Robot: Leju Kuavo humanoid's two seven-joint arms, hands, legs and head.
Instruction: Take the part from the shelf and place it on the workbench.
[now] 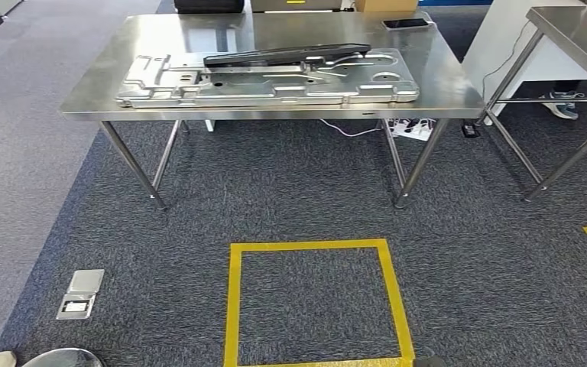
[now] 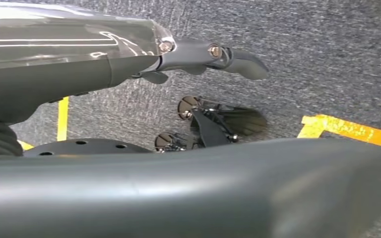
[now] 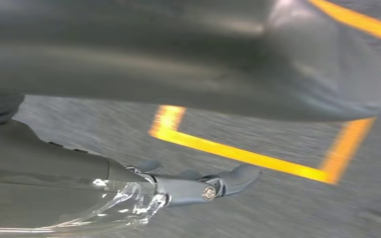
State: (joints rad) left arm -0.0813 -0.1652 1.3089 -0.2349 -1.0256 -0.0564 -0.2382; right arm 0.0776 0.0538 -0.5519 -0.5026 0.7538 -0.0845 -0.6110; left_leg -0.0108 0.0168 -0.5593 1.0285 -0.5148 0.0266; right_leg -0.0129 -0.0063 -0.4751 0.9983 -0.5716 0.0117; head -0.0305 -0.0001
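Observation:
A steel workbench (image 1: 458, 93) stands ahead of me across the carpet. On it lies a large silver stamped metal panel (image 1: 267, 82), and a long black part (image 1: 287, 55) rests across the panel's far side. My left hand (image 2: 198, 54) hangs over the grey carpet with its fingers apart and nothing in them. My right hand (image 3: 198, 188) also hangs above the carpet near a yellow tape line (image 3: 238, 154), fingers stretched out and holding nothing.
A yellow taped square (image 1: 233, 306) marks the floor in front of me. A second steel table (image 1: 573, 30) stands at the right, with a person's shoe (image 1: 562, 107) beneath it. A phone (image 1: 407, 24) lies on the workbench's far edge. A floor socket box (image 1: 80, 294) sits at the left.

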